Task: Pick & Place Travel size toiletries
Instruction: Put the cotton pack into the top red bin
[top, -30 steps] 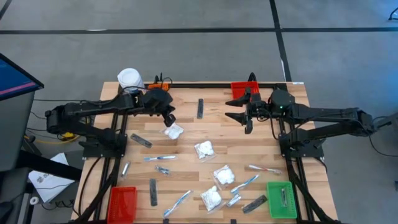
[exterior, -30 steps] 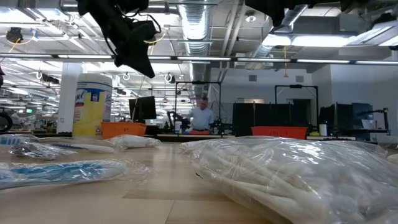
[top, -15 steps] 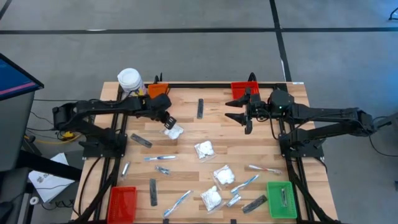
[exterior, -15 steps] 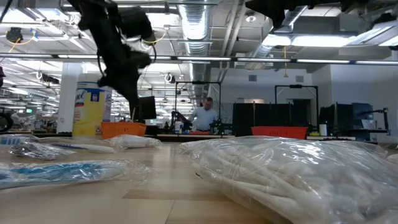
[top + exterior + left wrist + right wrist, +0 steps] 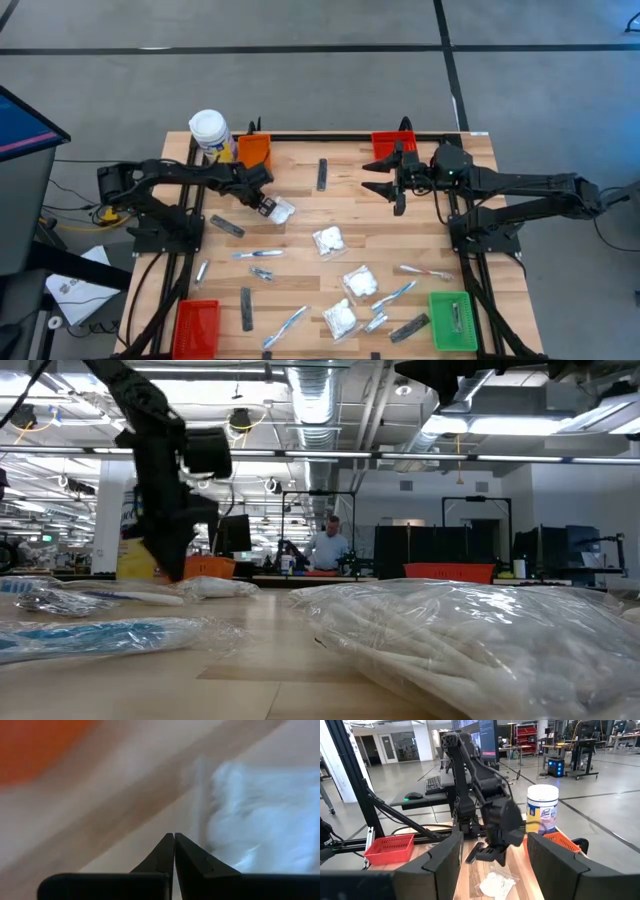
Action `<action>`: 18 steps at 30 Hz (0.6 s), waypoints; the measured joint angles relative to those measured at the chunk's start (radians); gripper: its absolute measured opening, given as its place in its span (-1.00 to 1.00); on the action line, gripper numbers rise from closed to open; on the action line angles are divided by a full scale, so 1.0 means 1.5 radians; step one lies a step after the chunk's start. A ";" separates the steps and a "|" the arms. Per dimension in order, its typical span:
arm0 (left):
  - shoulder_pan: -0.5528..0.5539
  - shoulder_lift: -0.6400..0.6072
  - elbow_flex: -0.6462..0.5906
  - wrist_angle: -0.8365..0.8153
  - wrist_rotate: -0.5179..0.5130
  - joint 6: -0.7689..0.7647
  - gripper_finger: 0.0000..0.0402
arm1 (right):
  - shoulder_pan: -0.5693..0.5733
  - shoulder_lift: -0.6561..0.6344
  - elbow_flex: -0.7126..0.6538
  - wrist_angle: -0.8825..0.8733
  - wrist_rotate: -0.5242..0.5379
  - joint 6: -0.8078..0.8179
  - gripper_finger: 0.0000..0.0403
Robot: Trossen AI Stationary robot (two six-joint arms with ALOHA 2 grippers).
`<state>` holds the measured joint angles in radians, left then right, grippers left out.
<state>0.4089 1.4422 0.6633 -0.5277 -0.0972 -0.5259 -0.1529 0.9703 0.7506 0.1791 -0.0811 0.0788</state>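
On the table (image 5: 300, 175), the jar (image 5: 208, 128) stands at the far left corner with a bin (image 5: 254, 150) just beside it, another bin (image 5: 388, 143) along the far edge toward the right, and bins at the near left corner (image 5: 196, 325) and near right corner (image 5: 452, 320). Packets (image 5: 345, 285), toothbrushes (image 5: 258, 255) and bars (image 5: 322, 173) lie scattered between them
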 joint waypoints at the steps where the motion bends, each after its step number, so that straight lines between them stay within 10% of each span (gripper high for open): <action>1: 0.003 0.000 -0.013 0.013 0.000 0.000 -0.95 | 0.000 0.000 0.000 0.000 0.000 0.000 0.06; 18: 0.013 -0.037 -0.039 0.132 0.034 0.019 -0.18 | 0.000 0.000 0.000 0.000 0.002 0.000 0.06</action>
<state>0.4278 1.3869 0.6041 -0.3294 -0.0470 -0.4974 -0.1532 0.9703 0.7506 0.1787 -0.0779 0.0792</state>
